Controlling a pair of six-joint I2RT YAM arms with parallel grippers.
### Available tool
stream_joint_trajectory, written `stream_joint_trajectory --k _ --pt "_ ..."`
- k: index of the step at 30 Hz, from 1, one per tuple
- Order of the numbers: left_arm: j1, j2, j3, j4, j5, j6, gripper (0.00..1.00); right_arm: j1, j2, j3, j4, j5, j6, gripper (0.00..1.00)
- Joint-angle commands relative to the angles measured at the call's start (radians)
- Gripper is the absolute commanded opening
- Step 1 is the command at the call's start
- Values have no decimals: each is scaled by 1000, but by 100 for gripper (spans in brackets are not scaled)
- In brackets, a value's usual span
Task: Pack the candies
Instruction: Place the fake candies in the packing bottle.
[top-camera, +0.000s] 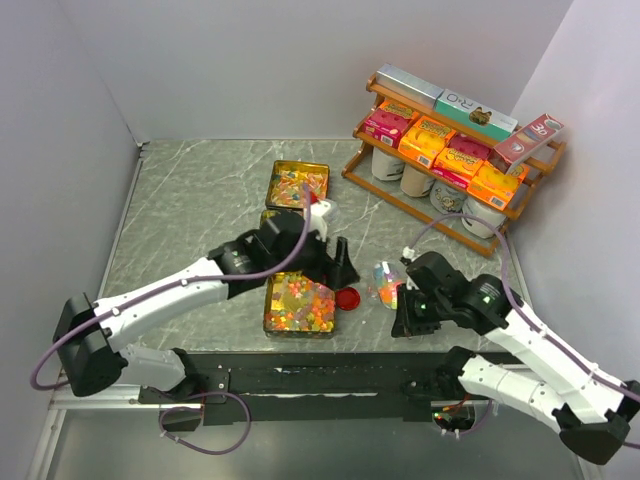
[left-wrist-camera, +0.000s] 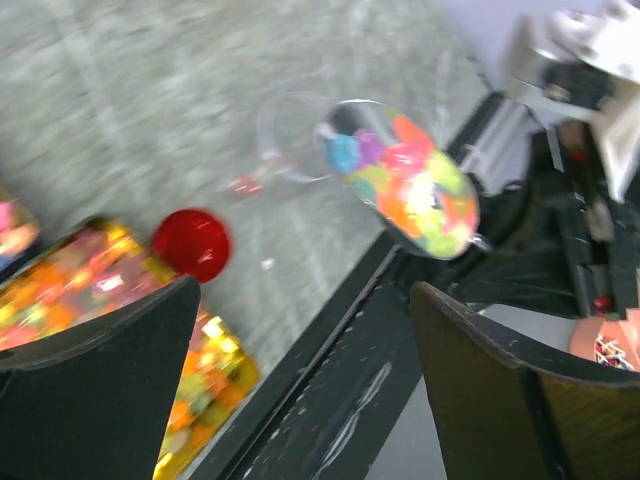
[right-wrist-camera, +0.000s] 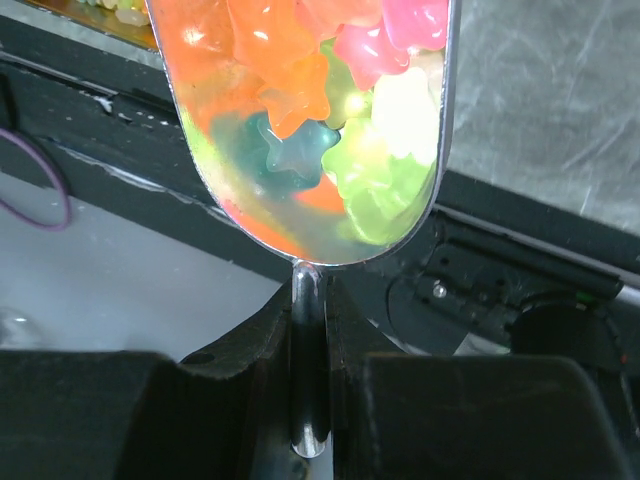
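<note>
The grey marbled table (top-camera: 180, 200) carried everything, with a wooden rack (top-camera: 395, 195) of boxes and jars at its far right corner. The left arm (top-camera: 180, 290) reached across the middle and the right arm (top-camera: 520, 340) came in from the near right.

Three open gold tins lay on the table. The far tin (top-camera: 297, 185) sat toward the back, and the near tin (top-camera: 298, 305) sat close to the front edge, just under the left arm's wrist.

The left fingers (left-wrist-camera: 100, 350) were spread wide with nothing between them, hanging above the table beside the near tin. The right fingers (right-wrist-camera: 230, 370) were clenched on the thin metal stem of a scoop (top-camera: 385, 284).

The scoop's long axis ran from the right fingers at the near right toward the far left, its rounded bowl pointing away from them. A clear round vessel (left-wrist-camera: 285, 135), blurred, lay by the bowl's far end; whether they touched could not be told. A red round lid (top-camera: 347, 298) lay flat between the near tin and the scoop.

The candies (right-wrist-camera: 290, 60) filled the tins and heaped the scoop's bowl: orange, pink, green and blue, several star-shaped
</note>
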Motion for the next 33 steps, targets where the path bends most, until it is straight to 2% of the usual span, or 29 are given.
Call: stream_joint_trajectory --k 1,6,7,10,16,33 --pt "-85 57 41 143 -80 31 94 -30 -45 10 -53 -45 36 0" --pt "-154 153 88 172 -159 62 99 -42 -53 27 -67 -73 31 0" --pt "-160 166 113 171 -171 63 97 -47 -55 30 -68 -78 31 0" --pt "-177 203 143 166 -202 85 96 -52 -56 43 -69 -94 30 0" --pt "-180 239 139 137 -197 105 96 -70 -45 90 -76 -108 28 0" --pt "-182 265 82 194 -183 105 97 -157 -38 118 -50 -202 28 0"
